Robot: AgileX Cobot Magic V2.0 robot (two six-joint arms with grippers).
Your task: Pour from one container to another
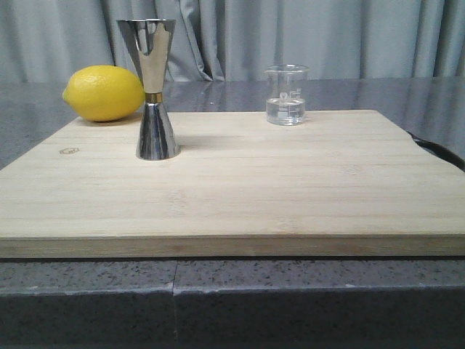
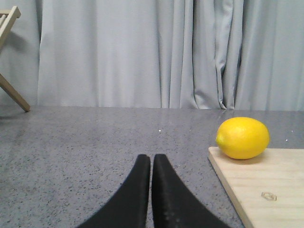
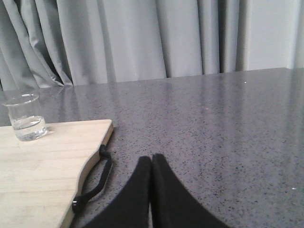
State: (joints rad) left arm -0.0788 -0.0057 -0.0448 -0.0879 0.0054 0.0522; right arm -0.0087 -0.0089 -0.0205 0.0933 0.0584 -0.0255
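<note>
A small clear glass beaker (image 1: 285, 95) with white marks and some clear liquid stands upright at the back right of the wooden board (image 1: 240, 189); the right wrist view also shows the beaker (image 3: 26, 117). A shiny steel jigger (image 1: 154, 89) stands upright on the board's left part. Neither arm appears in the front view. My left gripper (image 2: 151, 159) hovers shut and empty over the grey counter, left of the board. Off the board's right side, my right gripper (image 3: 152, 159) is shut and empty over the counter.
A yellow lemon (image 1: 104, 92) lies on the board's back left corner, also visible as a lemon (image 2: 242, 137) in the left wrist view. A black strap handle (image 3: 97, 178) hangs off the board's right edge. Grey curtains close the back. A wooden frame (image 2: 9, 57) stands far left.
</note>
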